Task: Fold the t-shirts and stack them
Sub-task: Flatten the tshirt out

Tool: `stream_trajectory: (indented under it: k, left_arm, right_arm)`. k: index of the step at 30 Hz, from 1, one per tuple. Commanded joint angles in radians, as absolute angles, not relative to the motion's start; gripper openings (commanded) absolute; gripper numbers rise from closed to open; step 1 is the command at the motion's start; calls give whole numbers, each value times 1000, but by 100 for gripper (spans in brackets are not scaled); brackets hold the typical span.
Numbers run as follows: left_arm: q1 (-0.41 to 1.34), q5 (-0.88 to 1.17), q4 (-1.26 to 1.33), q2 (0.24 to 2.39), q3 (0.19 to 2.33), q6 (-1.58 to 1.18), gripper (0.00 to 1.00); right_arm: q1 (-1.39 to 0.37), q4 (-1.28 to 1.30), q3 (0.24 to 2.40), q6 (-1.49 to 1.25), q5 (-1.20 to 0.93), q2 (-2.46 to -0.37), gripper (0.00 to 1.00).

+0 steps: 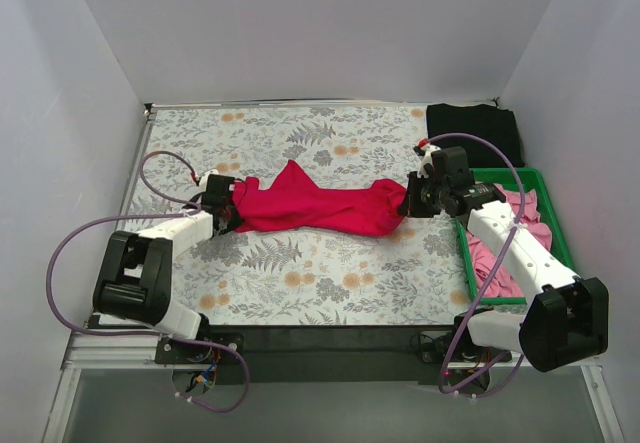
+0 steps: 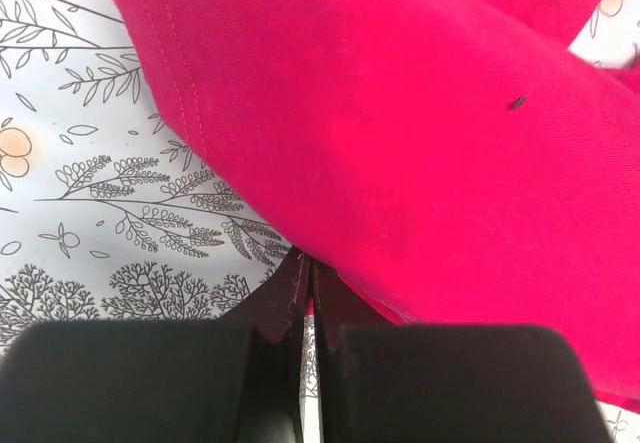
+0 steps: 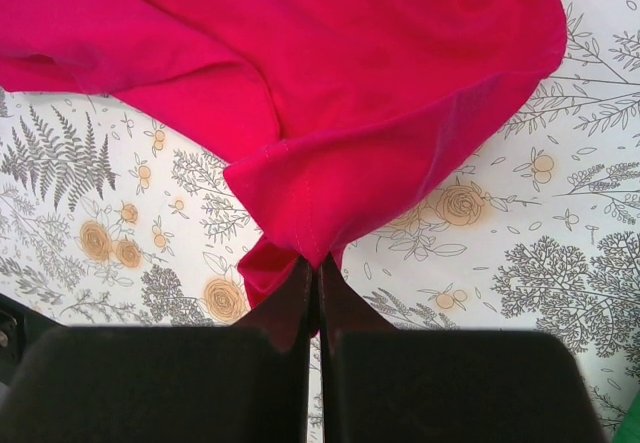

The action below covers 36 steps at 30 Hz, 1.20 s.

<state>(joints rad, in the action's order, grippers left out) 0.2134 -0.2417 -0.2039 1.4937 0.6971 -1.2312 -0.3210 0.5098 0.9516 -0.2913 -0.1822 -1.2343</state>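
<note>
**Crimson shirt stretched between two closed tools**

A floral tablecloth (image 1: 300, 273) covers the desk (image 1: 330, 339), and plain white walls (image 1: 320, 33) close it in on the left, the far side and the right. One crimson t-shirt (image 1: 320, 203) lies across the middle of the cloth, drawn out long from left to right. The left tool (image 1: 236, 214) is closed on its left end, and the right tool (image 1: 408, 206) pinches a stitched hem at its right end.

Bare cloth lies open in front of and beyond the shirt. One black t-shirt (image 1: 470, 123) lies in the far right corner. One green bin (image 1: 500, 172) stands along the right edge, holding pink t-shirts (image 1: 532, 213); their number cannot be told. There are two arms, one on each side.
</note>
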Motion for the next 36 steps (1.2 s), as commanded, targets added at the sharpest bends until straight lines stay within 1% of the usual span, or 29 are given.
stream_trajectory:
  k: [1, 4, 6, 7, 8, 9, 10, 12, 16, 17, 19, 23, 26, 28, 30, 36]
  left_arm:
    - [218, -276, -294, 1496, 762, -1207, 0]
    - [195, -331, -418, 1401, 877, -1152, 0]
    - [187, -376, -523, 1307, 928, -1123, 0]
    - [187, -376, -543, 1261, 942, -1126, 0]
    - [184, -370, -589, 1208, 928, -1143, 0]
    - [184, -367, -604, 1184, 920, -1152, 0]
    - [183, -364, -629, 1136, 901, -1166, 0]
    - [183, -368, -676, 1054, 871, -1181, 0]
    - [183, -376, -706, 973, 865, -1178, 0]
    - [183, -377, -710, 968, 877, -1178, 0]
    - [181, -370, -722, 973, 888, -1177, 0]
    - [183, -348, -716, 962, 885, -1181, 0]
    - [183, -348, -713, 950, 884, -1180, 0]
    - [183, -347, -718, 945, 882, -1178, 0]
    - [183, -344, -715, 940, 881, -1178, 0]
    - [181, -341, -712, 937, 885, -1177, 0]
  right_arm:
    - [-321, 479, 963, -305, -169, -1215, 1]
    - [-321, 517, 985, -327, -132, -1193, 1]
    - [-321, 569, 956, -365, -135, -1163, 1]
    - [-321, 603, 898, -380, -147, -1137, 1]
    - [-321, 626, 770, -417, -146, -1097, 1]
    - [-321, 644, 724, -429, -131, -1045, 1]
    - [-319, 681, 645, -454, -114, -996, 7]
    - [-319, 739, 568, -477, -89, -924, 32]
    - [-319, 808, 590, -476, -9, -905, 50]
    - [-319, 807, 615, -468, -5, -908, 52]
    - [-319, 801, 650, -463, -5, -937, 54]
    - [-319, 787, 706, -460, -5, -1006, 55]
    - [-319, 776, 707, -462, 92, -1038, 54]
    - [-319, 767, 704, -462, 127, -1060, 50]
    - [-319, 759, 700, -466, 140, -1078, 48]
    - [-319, 715, 666, -483, 147, -1137, 48]
